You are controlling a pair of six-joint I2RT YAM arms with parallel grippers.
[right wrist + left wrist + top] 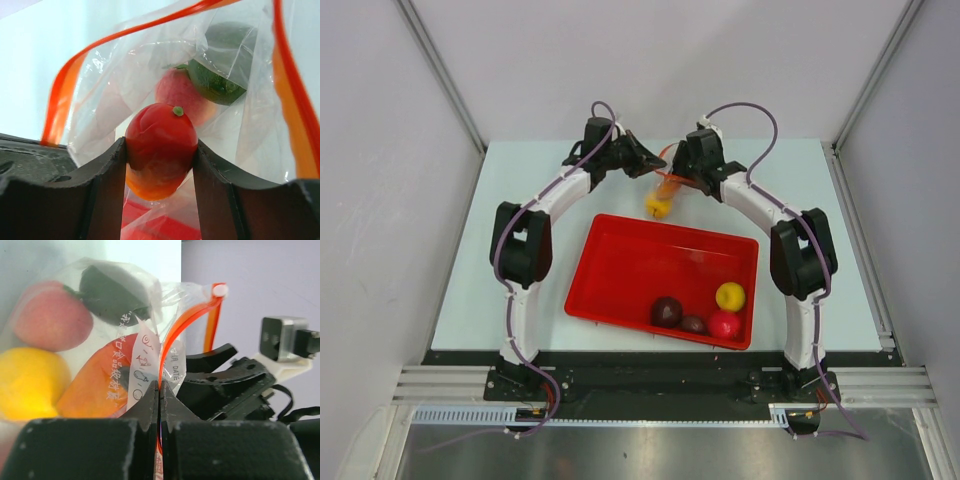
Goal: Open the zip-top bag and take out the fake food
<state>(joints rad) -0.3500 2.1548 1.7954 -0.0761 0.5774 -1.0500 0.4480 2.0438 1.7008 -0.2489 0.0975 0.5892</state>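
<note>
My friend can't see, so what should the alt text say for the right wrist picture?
The right gripper pinches a red fruit between its dark fingers at the open mouth of a clear bag. A pink fruit and a green one sit deeper inside, framed by the orange zip strip.

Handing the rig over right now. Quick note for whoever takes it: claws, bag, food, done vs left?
Left claw: shut on the zip-top bag at its zip edge, holding it up beyond the red tray.
Right claw: inside the open bag mouth, shut on a red-orange fruit.
Done: bag is open. In the tray: dark maroon fruit, smaller dark piece, yellow fruit, red fruit.
Left: pull out the gripped fruit, then the pink fruit, green piece and yellow piece in the bag.
</note>
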